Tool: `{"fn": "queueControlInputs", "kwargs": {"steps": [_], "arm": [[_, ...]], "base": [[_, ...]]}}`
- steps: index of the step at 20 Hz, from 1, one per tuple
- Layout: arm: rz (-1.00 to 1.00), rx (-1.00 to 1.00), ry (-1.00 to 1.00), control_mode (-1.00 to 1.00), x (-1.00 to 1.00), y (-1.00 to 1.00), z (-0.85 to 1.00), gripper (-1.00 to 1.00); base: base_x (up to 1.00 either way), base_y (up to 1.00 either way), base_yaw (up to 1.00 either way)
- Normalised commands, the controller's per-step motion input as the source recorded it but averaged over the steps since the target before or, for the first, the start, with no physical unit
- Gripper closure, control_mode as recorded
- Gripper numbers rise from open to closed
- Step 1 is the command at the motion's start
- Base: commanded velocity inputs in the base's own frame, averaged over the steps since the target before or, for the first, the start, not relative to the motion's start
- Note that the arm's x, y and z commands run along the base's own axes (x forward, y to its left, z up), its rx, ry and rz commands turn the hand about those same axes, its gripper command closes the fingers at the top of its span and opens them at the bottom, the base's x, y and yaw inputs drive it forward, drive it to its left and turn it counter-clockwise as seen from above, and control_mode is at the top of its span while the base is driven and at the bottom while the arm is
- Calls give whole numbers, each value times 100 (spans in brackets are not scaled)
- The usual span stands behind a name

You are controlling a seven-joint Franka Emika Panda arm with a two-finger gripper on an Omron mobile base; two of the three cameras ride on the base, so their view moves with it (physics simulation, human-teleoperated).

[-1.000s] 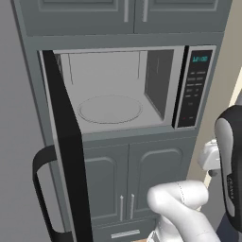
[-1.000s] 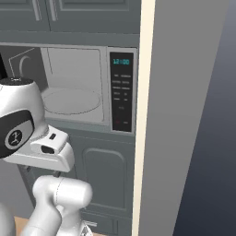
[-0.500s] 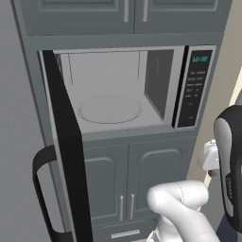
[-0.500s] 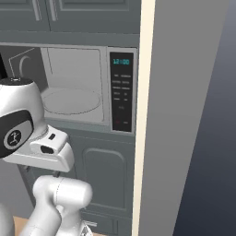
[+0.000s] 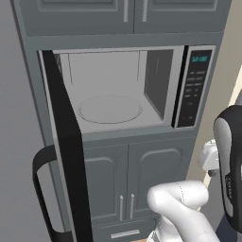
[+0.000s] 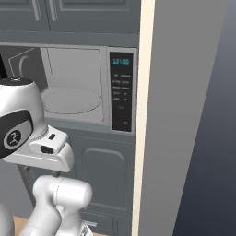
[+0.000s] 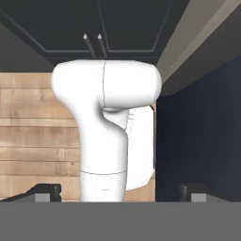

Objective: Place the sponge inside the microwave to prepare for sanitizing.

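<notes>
The microwave [image 5: 197, 85] is built into grey cabinets, and its black door [image 5: 66, 142] stands swung open to the left, curved handle [image 5: 40, 189] toward me. Inside it the round turntable [image 5: 109, 108] is bare. From the right side, the microwave keypad [image 6: 122, 92] shows teal digits beside the turntable [image 6: 71, 100]. The sponge is out of view. My gripper [image 7: 120, 193] points down at the floor, open, with nothing between its fingertips [image 7: 47, 190].
Grey lower cabinet doors [image 5: 137, 179] sit under the microwave. A tall cream-edged side panel [image 6: 184, 115] rises close on the right. Wooden floor [image 7: 28, 132] lies below the hand, by the cabinet base [image 7: 94, 28].
</notes>
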Motion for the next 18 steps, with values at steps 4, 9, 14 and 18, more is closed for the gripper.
{"fn": "queueControlInputs", "kwargs": {"steps": [4, 9, 14, 18], "arm": [[0, 0, 0, 100, 0, 0, 0, -100], [0, 0, 0, 100, 0, 0, 0, -100], [0, 0, 0, 100, 0, 0, 0, -100], [0, 0, 0, 100, 0, 0, 0, -100]], "base": [[-39, 0, -3], [-51, 0, -1], [-35, 0, 0], [-50, 0, 1]]}}
